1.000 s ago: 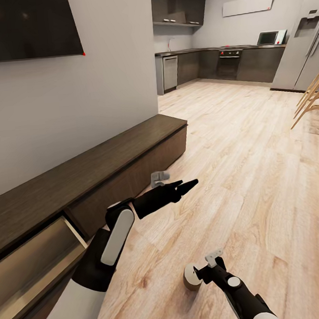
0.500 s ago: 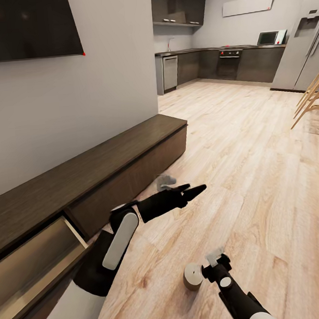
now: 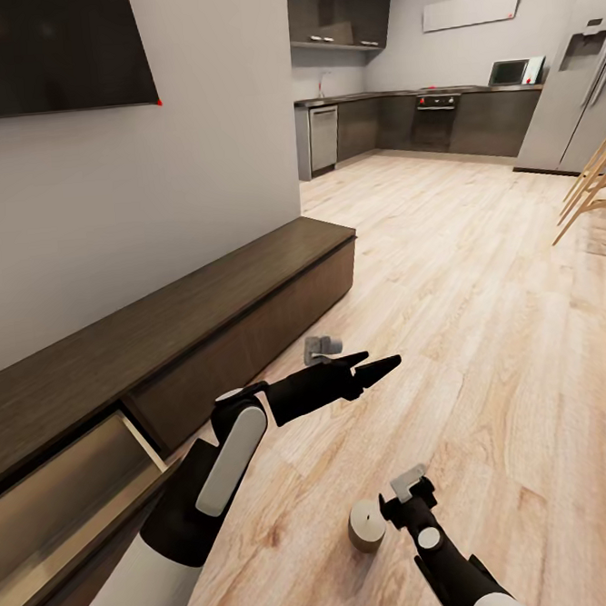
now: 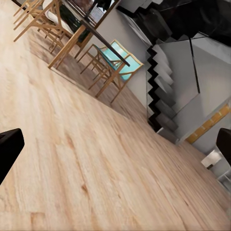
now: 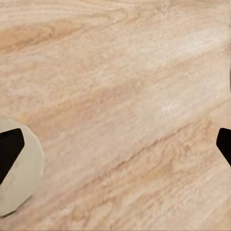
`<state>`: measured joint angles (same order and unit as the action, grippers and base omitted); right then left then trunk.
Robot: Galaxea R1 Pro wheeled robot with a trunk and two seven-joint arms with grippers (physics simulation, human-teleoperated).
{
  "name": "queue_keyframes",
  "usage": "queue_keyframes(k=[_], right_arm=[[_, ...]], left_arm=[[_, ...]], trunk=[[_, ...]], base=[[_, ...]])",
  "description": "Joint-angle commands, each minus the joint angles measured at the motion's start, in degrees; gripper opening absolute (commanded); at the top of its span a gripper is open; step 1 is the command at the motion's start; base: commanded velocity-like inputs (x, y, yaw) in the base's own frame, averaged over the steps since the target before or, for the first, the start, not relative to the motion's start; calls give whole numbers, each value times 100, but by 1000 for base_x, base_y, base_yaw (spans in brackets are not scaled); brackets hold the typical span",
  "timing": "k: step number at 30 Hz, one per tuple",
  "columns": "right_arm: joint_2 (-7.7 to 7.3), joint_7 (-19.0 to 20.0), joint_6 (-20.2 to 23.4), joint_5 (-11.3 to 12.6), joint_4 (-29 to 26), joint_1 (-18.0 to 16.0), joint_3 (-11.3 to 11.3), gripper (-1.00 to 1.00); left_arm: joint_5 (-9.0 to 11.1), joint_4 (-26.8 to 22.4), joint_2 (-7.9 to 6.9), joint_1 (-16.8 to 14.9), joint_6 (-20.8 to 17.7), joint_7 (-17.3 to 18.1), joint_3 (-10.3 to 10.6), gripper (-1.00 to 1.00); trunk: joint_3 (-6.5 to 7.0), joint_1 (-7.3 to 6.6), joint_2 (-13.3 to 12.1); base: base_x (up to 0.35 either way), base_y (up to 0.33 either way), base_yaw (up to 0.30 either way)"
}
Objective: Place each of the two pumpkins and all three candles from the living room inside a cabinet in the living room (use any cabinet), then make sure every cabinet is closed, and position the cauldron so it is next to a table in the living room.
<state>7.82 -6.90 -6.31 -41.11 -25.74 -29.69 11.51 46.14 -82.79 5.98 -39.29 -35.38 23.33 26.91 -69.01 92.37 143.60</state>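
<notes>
One candle [image 3: 366,526], a stubby cylinder with a pale flat top, stands upright on the wood floor just in front of me. My right gripper [image 3: 399,517] hangs open beside it, pointing down. In the right wrist view, one fingertip [image 5: 9,150] overlaps the rim of the candle top [image 5: 21,185], so the candle lies off to one side of the right gripper [image 5: 115,147]. My left gripper [image 3: 377,363] reaches forward over the floor, open and holding nothing, as the left wrist view [image 4: 115,144] confirms. The long dark cabinet [image 3: 203,302] runs along the wall, with one drawer [image 3: 71,485] pulled open. The pumpkins are out of view.
A dark TV [image 3: 46,50] hangs above the cabinet. Bare wood floor stretches ahead to a kitchen with a fridge [image 3: 569,91]. Wooden chairs [image 3: 594,180] stand at the right edge. The left wrist view shows a dining table with chairs [image 4: 72,38] and stairs [image 4: 163,86].
The candle still stands upright, and my right gripper has drawn slightly away from it. My left arm has moved a little to the right.
</notes>
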Motion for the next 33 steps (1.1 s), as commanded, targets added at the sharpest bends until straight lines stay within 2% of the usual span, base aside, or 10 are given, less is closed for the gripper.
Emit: queue_keyframes(k=[1,9,16,18,22,24,28,33], right_arm=[[0,3,-43,-1,2,0,1,100],[0,22,-90,-29,40,7,-3,100],[0,22,-90,-36,118,7,-36,100],[0,22,-90,-37,204,7,-144,100],[-6,-3,-90,-40,406,7,-585,100],[-16,-14,-90,-39,456,7,-725,100],[-35,-26,-94,-38,486,7,-812,100],[-45,-4,-97,-30,554,7,-824,100]], left_arm=[[0,0,0,0,-2,2,-1,100],[1,0,0,0,-4,13,-1,100],[4,-21,0,0,-1,13,-3,100],[4,-42,0,0,1,13,-4,100],[3,-58,-3,0,4,29,-8,100],[1,-60,-7,0,9,112,-9,100],[0,-54,-10,0,13,353,-10,100],[0,-53,-9,0,15,403,-10,100]], trunk=[[0,0,0],[-2,0,0],[-40,0,0],[-54,0,0],[-81,0,0],[-89,0,0],[-93,0,0],[-93,0,0]], base=[[0,0,0],[0,0,11],[20,-5,155],[141,-54,186],[227,-79,187],[149,-46,105],[42,-13,29],[5,-2,4]])
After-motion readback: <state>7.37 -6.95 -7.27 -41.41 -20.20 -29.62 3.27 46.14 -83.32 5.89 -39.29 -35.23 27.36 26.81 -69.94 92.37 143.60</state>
